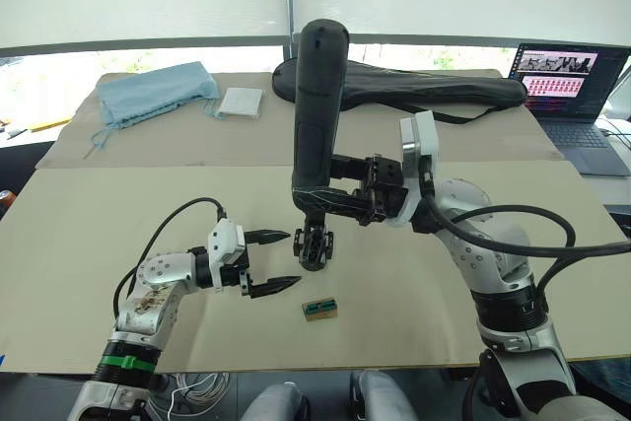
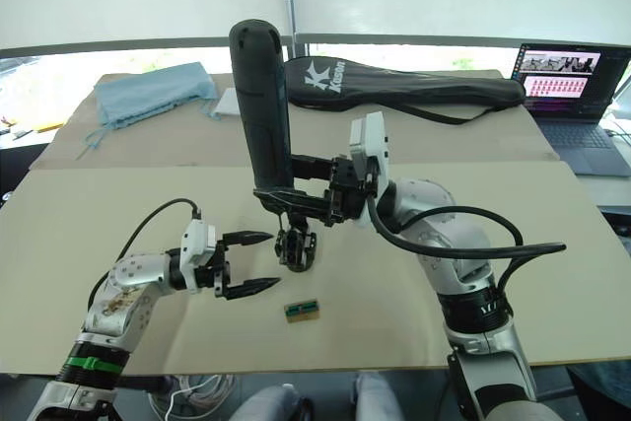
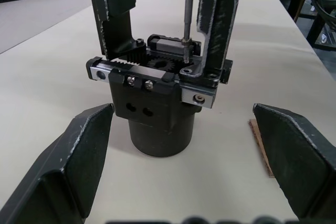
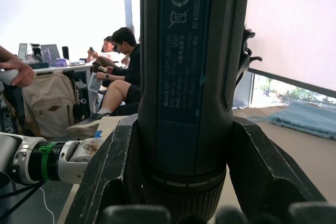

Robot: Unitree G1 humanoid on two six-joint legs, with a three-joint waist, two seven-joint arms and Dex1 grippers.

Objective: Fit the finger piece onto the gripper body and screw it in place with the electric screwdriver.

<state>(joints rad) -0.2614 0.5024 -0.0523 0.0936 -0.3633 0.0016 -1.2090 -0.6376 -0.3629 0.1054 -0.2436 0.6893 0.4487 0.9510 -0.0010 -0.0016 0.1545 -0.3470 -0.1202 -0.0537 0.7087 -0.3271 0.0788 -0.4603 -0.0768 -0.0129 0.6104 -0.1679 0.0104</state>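
Observation:
The gripper body (image 1: pixel 315 246) stands upright mid-table on its round base (image 3: pixel 160 129). Two black fingers rise from its top. The finger piece (image 3: pixel 217 19) is seated on the carriage beside the bit. My right gripper (image 1: pixel 373 191) is shut on the electric screwdriver (image 1: pixel 317 115) and holds it vertical. Its thin bit (image 3: pixel 188 9) comes down onto a screw at the finger piece's foot. The right wrist view has both fingers (image 4: pixel 262 166) clamped around the screwdriver's barrel (image 4: pixel 191 77). My left gripper (image 1: pixel 288 260) is open just left of the body, its fingers (image 3: pixel 73 166) on either side without touching.
A small green-and-brown block (image 1: pixel 319 309) lies just in front of the gripper body. A long black racket bag (image 1: pixel 434 88), a blue cloth (image 1: pixel 158 94) and a white pad (image 1: pixel 242 103) lie at the back. A laptop (image 1: pixel 567 96) is at the far right. Seated people (image 4: pixel 118 72) are beyond the table.

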